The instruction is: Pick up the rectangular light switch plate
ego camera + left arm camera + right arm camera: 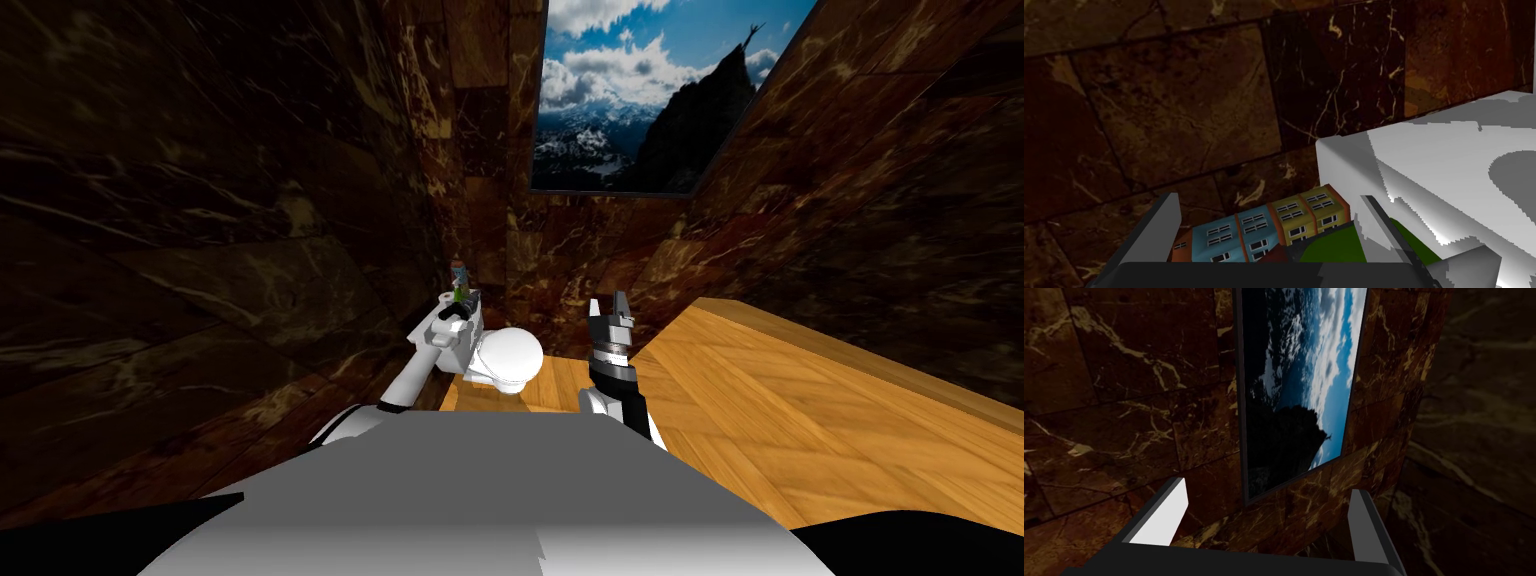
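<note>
I read the left gripper (1269, 201) fingers as spread, straddling the flat rectangular switch plate (1259, 234) painted with row houses. It sits tight beside the boxy white toilet tank (1424, 165), with the glossy marble wall (1174, 100) close. Right gripper (1269, 488) is released, in open room.

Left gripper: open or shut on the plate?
Open: the left gripper has its fingers wide apart, with the house-patterned plate lying between them.

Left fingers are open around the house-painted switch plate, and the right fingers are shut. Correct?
No. The right fingers are open, as the right wrist view shows. The left fingers are indeed open around the house-painted switch plate.
</note>
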Available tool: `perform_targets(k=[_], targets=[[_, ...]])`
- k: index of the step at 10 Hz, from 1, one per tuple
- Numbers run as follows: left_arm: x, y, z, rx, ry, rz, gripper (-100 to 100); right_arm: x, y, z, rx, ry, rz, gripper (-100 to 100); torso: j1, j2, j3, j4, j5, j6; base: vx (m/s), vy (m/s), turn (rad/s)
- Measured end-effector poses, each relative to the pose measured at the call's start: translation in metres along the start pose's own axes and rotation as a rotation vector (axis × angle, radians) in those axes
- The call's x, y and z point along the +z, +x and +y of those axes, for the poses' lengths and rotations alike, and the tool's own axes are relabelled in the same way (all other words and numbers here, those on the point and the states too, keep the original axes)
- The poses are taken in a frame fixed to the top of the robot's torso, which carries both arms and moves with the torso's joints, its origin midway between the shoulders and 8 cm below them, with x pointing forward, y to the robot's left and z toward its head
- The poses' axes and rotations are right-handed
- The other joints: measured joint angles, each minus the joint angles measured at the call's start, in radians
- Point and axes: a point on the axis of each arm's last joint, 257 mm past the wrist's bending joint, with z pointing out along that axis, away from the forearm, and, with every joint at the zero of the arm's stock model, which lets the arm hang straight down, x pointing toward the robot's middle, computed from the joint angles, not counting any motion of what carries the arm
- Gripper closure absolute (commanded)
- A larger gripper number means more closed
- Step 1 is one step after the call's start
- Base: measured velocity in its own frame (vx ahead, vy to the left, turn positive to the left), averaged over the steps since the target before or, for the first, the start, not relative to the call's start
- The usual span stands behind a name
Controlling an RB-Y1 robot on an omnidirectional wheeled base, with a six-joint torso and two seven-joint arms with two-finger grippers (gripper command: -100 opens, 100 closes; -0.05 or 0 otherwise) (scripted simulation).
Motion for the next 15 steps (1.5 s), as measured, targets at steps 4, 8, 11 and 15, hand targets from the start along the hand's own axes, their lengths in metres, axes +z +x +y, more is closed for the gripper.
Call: perform_targets(k=[4,8,11,15], targets=[[0.013,0.008,0.01,-0.009,-0.098,0.024,-100,0.0,0.0,0.0,0.0,0.0,0.0,0,0.0,0.0,0.0,0.0,0.0,0.0,-0.002,0.012,-0.041],[0.028,0.017,0.018,-0.027,-0.2,0.052,-100,0.0,0.0,0.0,0.0,0.0,0.0,0,0.001,0.0,0.0,0.0,0.0,0.0,-0.001,0.021,-0.03],[0.035,0.023,0.022,-0.038,-0.274,0.072,-100,0.0,0.0,0.0,0.0,0.0,0.0,0,0.001,-0.001,0.0,0.0,0.0,0.0,0.007,0.027,-0.026],[0.04,0.034,0.027,-0.053,-0.376,0.098,-100,0.0,0.0,0.0,0.0,0.0,0.0,0,0.002,-0.001,0.0,0.0,0.0,0.0,0.005,0.029,-0.017]])
